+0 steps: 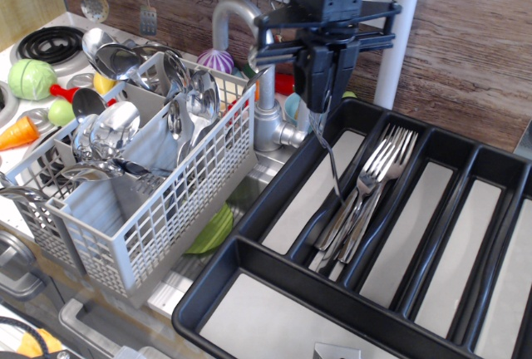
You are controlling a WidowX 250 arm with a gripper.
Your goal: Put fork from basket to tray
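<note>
The tool (322, 103) is clenched on the fork (327, 149), gripping its tine end so the handle hangs straight down beneath it. The handle tip is low over the tray (249, 253), near the ridge between the compartment under the tool and the one just to its right that holds the pile of forks (362, 197). To place it well, I would shift slightly toward the pile, lower until the handle tip touches, then lay it along the slot before letting go. Room is tight: the faucet (253, 68) stands close on the tool's left, the basket (141, 184) farther left; above and right is open.
</note>
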